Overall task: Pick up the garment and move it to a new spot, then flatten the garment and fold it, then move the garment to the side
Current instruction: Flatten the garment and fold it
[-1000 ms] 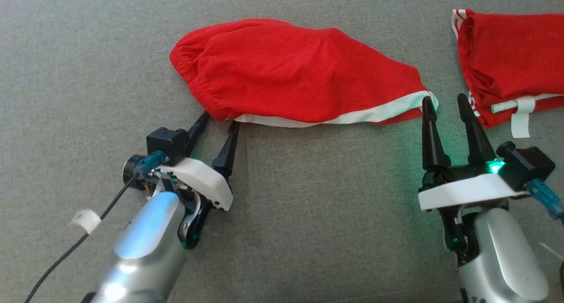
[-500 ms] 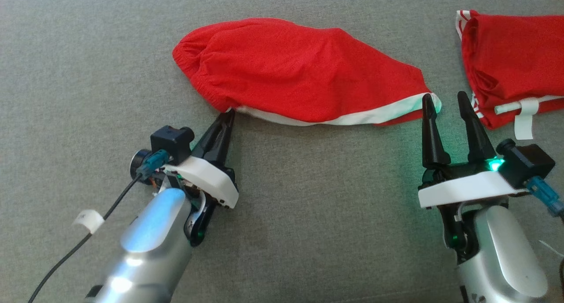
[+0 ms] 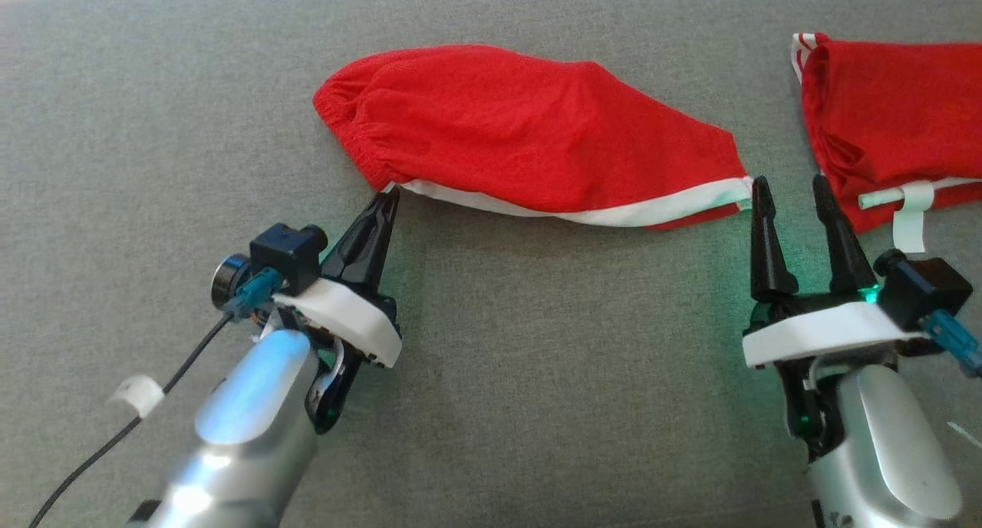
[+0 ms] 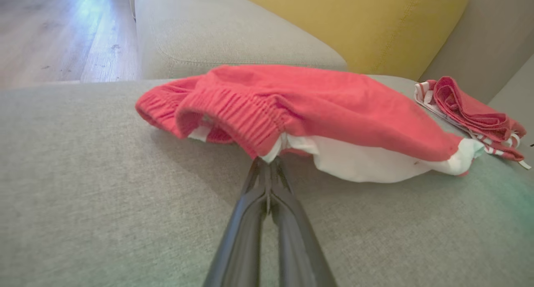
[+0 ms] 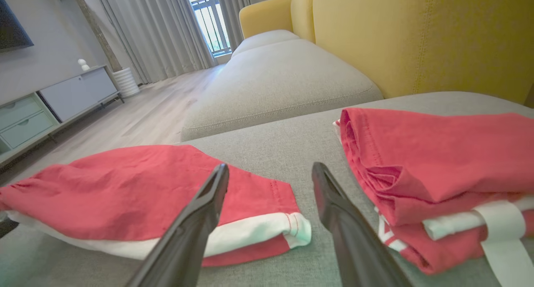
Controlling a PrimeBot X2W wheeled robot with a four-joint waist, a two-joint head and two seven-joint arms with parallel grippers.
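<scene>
The garment point(image 3: 537, 129) is a red pair of shorts with white trim, lying folded across the grey sofa seat. My left gripper point(image 3: 387, 194) is shut on its near-left corner, where the elastic waistband meets the white edge. In the left wrist view the fingertips point(image 4: 267, 168) pinch that edge of the garment point(image 4: 317, 107). My right gripper point(image 3: 790, 186) stands open just beyond the garment's right end, its left finger close to the white hem. In the right wrist view the right gripper point(image 5: 270, 170) has its fingers spread with the garment's white-hemmed right end showing between them.
A second folded red piece of clothing point(image 3: 890, 113) with white stripes and a white label lies at the far right, close to my right gripper, also clothing point(image 5: 438, 162). A yellow sofa back point(image 5: 417, 36) rises behind. The seat's left edge drops to a wooden floor point(image 4: 50, 32).
My left gripper went from open astride the garment's near-left corner to shut on it. The right gripper stayed open. The head camera shifted slightly.
</scene>
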